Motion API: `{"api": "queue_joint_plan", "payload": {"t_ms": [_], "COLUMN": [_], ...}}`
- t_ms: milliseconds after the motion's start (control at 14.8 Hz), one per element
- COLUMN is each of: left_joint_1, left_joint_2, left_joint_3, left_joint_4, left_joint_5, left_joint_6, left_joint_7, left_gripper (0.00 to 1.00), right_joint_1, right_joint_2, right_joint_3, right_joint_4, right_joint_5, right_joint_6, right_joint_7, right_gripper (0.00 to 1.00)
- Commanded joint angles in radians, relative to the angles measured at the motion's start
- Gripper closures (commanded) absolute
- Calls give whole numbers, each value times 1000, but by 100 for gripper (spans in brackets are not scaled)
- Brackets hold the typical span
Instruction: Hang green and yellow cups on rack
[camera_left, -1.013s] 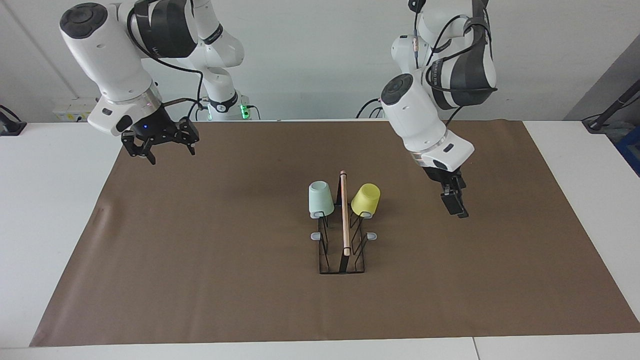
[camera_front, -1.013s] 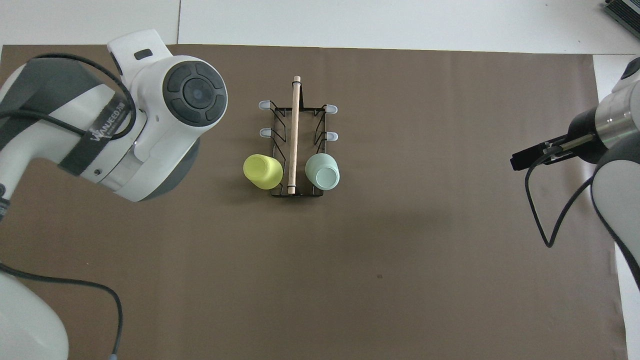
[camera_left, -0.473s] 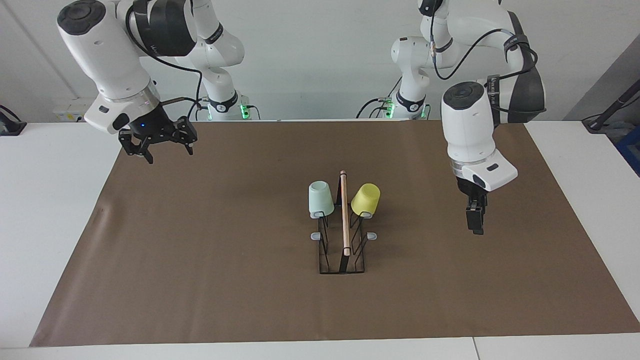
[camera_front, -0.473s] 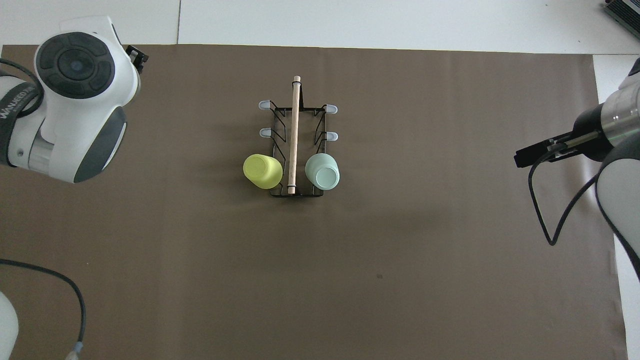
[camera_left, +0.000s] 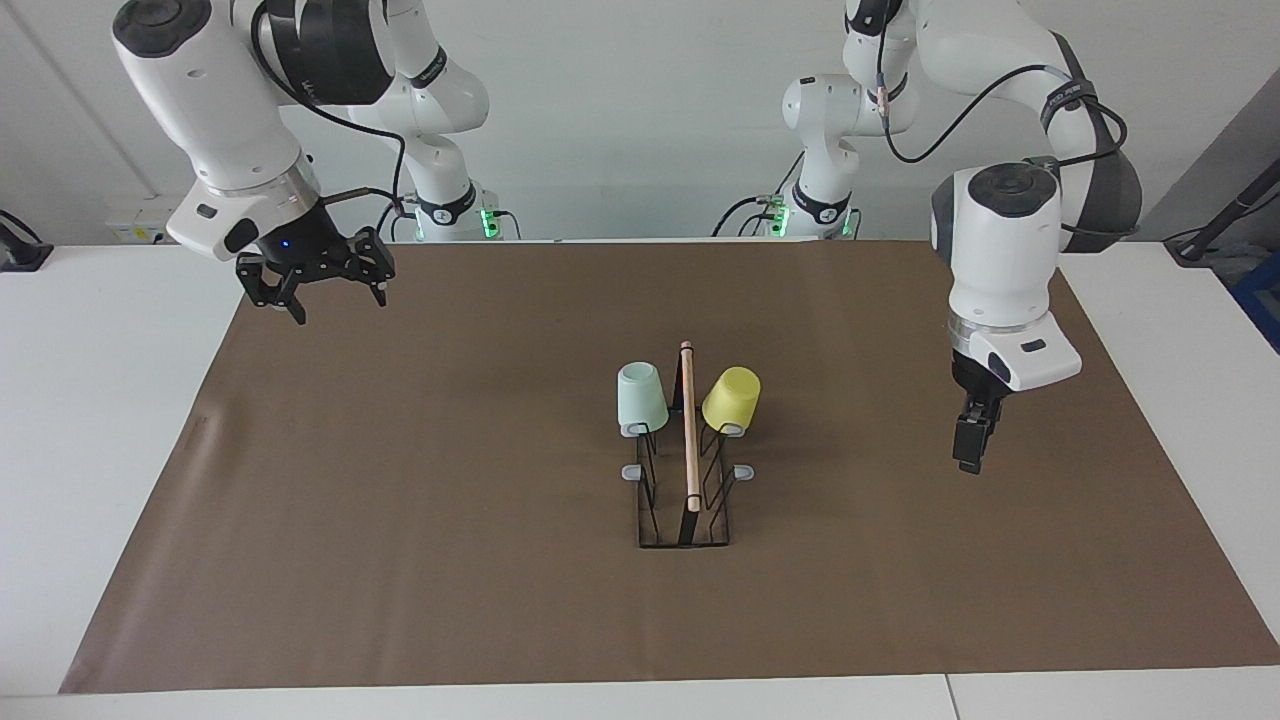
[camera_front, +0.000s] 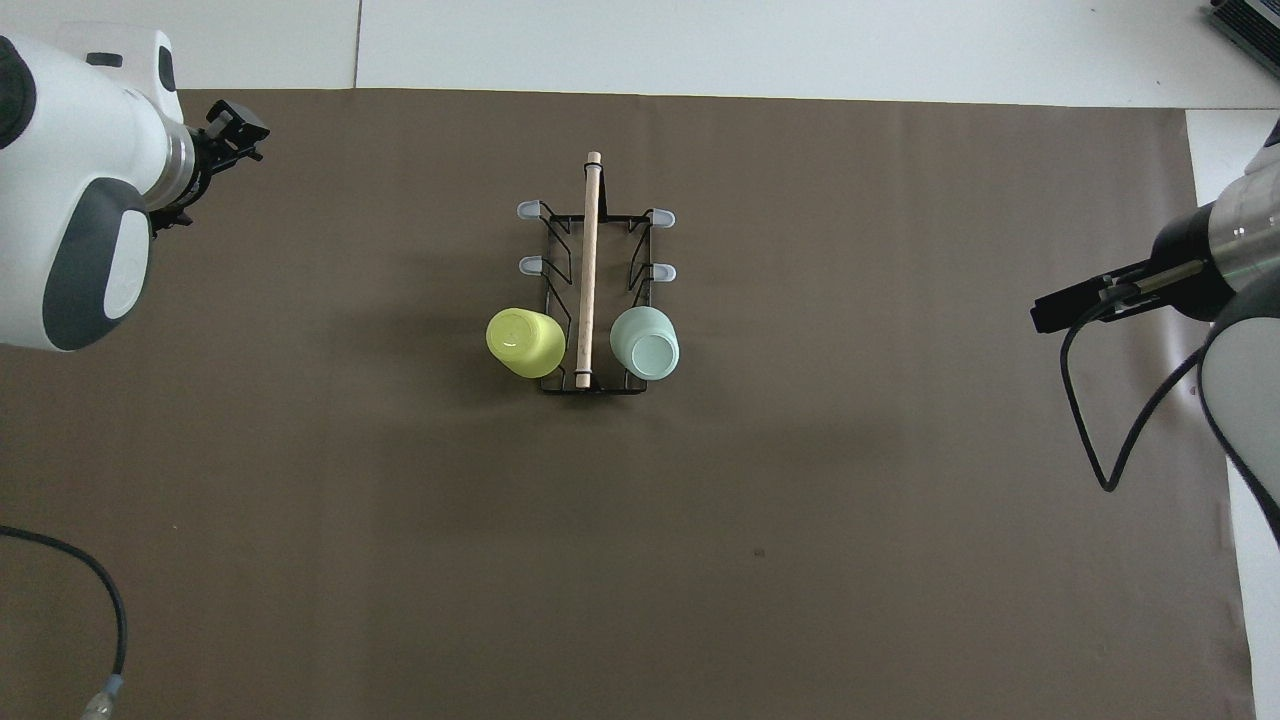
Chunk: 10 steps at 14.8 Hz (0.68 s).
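We found both cups already on the narrow black wire rack with its light wooden rod (camera_left: 687, 430), which stood on the brown paper mat (camera_left: 400, 500) about midway between the two arms. The pale mint green tapered plastic cup (camera_left: 641, 397) sat upside down on the prong nearest the robots on the side toward the right arm's end. The bright yellow tapered plastic cup (camera_left: 731, 399) hung tilted on the matching prong toward the left arm's end. The other four grey-tipped prongs were bare.

The left gripper (camera_left: 972, 450) hung over the mat toward the left arm's end of the table, well apart from the rack, holding nothing. Seen edge-on, its fingers did not show a gap, but we took them to be spread. The right gripper (camera_left: 318, 278) was raised over the mat's corner at the right arm's end, its fingers apart and empty.

We judged the hanging itself to be done, with only the clearing away in hand. Any next move called merely for parking both arms away from the rack without brushing the cups.
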Motion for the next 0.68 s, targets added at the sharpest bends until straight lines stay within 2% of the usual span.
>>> {"api": "queue_joint_plan", "payload": {"t_ms": [0,270,608], "left_joint_1": [22,62,68], "left_joint_2": [-62,-88,-140], "left_joint_3": [-10,-9,-2], "left_joint_4": [-25,-27,-18], "left_joint_5": [-74,-152,-162], "left_joint_6": [-53,-125,-257], "left_joint_7": [127,381,691], "left_gripper": [0,0,0], "right_joint_1": [4,7,12], "right_joint_2": [15,15,12], "right_joint_3": [-7,-8,-7], "right_joint_4": [27,27,30], "right_joint_5": [-10,-12,-10], "right_joint_6": [-26,-28,-35], "right_joint_7": [19,19,71], "right_gripper": [0,0,0]}}
